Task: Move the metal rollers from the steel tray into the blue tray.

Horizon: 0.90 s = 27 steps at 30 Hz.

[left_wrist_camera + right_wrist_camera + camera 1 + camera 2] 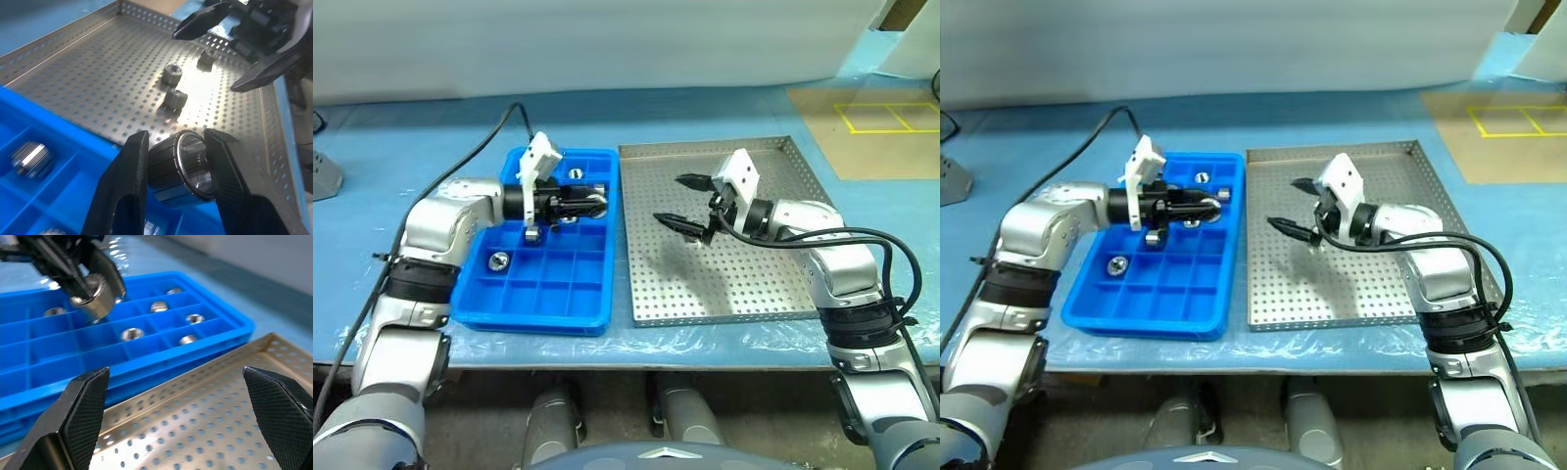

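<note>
Over a desk (pixel 431 137) covered in blue sheeting, the left end effector (pixel 178 161) grips one of the metal rollers (pixel 182 164) between its two black fingers (pixel 128 181), the ribbed cylinder lying on its side with its hollow end showing. In the head views this end effector hangs above the upper part of the blue tray (pixel 548 308), near the edge that faces the steel tray (pixel 724 304).

The right end effector (pixel 683 201) hovers above the perforated floor of the steel tray, its fingers spread wide and holding nothing. It points toward the blue tray.

Three more rollers (pixel 172 74) lie loose on the steel tray's dotted floor, close together, seen from the left wrist beneath the right end effector's open fingers. Other rollers already sit in separate compartments of the blue tray: one (pixel 498 260) rests in a cell toward the tray's left side, another (pixel 576 173) near its far rim, and the right wrist view shows several (pixel 132 334) scattered across neighbouring cells. The two trays stand side by side, just apart.
</note>
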Motion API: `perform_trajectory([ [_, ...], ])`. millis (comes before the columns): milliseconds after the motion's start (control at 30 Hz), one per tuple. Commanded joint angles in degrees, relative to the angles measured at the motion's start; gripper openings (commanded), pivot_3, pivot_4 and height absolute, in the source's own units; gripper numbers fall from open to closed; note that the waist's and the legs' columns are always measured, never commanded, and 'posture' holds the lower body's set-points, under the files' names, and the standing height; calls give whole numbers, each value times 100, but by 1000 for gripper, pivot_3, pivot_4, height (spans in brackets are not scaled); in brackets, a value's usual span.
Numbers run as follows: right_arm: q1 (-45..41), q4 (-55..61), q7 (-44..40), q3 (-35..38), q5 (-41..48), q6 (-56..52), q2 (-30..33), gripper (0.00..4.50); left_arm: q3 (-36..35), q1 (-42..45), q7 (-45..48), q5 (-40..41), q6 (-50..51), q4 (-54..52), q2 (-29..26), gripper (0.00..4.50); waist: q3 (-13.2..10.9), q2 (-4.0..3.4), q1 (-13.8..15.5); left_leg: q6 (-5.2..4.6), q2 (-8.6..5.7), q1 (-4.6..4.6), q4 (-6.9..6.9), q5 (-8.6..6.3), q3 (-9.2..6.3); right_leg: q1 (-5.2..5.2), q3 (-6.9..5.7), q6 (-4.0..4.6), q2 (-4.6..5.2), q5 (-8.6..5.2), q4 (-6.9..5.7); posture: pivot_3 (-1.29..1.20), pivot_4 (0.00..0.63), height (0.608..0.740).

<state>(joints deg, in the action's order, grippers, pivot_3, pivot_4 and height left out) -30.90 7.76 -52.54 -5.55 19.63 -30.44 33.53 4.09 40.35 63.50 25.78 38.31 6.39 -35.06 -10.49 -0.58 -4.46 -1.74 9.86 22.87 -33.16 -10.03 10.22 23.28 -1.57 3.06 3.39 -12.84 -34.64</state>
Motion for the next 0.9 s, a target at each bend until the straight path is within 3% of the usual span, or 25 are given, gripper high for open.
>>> perform_trajectory([
  [33, 6, 360, -460, -402, -21, -15, 203, 4500, -240, -145, 55, -56, -301, -277, -273, 1467, -1, 0, 86, 3, 0, -2, 1, 0, 0, 0, 0, 0, 0, 0, -2, -257, 150, 740],
  [233, -235, 364, -700, -568, 193, -152, 12, 4500, -357, -611, 92, -65, -417, -607, -669, 1467, -1, -1, 293, 33, 2, -13, 4, 0, 1, 0, 2, 1, 2, 0, -13, -217, 150, 740],
  [500, -271, 296, -957, -757, 102, -159, 40, 4500, -645, -2009, 315, 159, -290, -1710, -1421, 1467, -2, 1, 386, 54, 5, -24, 28, 11, 2, 1, 6, 2, 1, -1, -14, -186, 150, 740],
  [900, -385, -118, -1135, -959, -237, 159, 3, 4500, -1164, -3026, -83, 460, 85, -2447, -1625, 1467, -3, 4, 446, 80, 3, -74, 55, 25, 2, -25, 11, 5, -2, -2, -17, -120, 150, 740],
])
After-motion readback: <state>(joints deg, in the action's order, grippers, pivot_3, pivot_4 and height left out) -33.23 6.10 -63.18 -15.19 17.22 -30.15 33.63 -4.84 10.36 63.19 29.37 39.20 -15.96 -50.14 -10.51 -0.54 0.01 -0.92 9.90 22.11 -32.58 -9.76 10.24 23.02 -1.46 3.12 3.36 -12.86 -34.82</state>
